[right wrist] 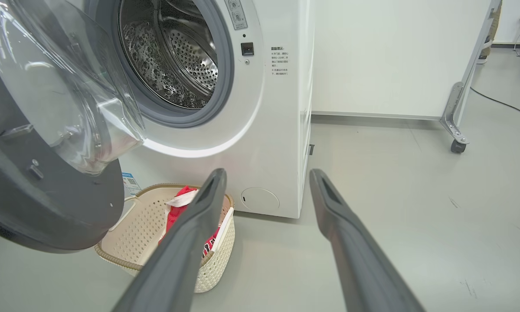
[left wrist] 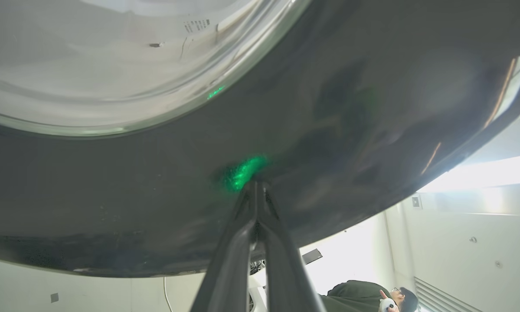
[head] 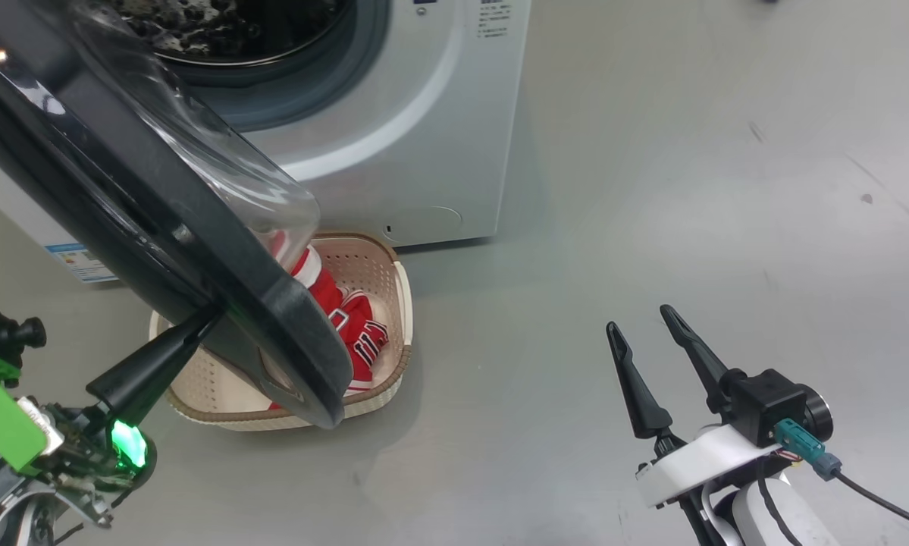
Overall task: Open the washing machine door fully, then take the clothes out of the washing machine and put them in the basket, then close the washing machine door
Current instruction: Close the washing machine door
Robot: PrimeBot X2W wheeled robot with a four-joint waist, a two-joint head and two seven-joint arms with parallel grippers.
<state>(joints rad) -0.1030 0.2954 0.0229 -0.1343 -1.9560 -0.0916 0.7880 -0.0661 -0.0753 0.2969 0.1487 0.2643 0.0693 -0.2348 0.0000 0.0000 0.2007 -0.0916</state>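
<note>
The washing machine (head: pixel 393 144) (right wrist: pixel 268 130) stands with its steel drum showing. The washing machine door (head: pixel 158 220) (right wrist: pixel 38 173) hangs open to the left, black rim and clear bowl facing the drum. My left gripper (head: pixel 211 315) (left wrist: pixel 256 184) is shut, its tips pressed against the door's glossy black outer face (left wrist: pixel 329 130). The red clothes (head: pixel 359 334) (right wrist: pixel 175 212) lie in the cream basket (head: pixel 397 303) (right wrist: pixel 147 216) on the floor under the door. My right gripper (head: pixel 640 318) (right wrist: pixel 266 173) stands open over bare floor at the right, holding nothing.
Grey floor (head: pixel 651 189) spreads to the right of the machine. A white panel on a wheeled metal foot (right wrist: pixel 457 108) stands behind it. A person (left wrist: pixel 372 299) sits at the lower edge of the left wrist view.
</note>
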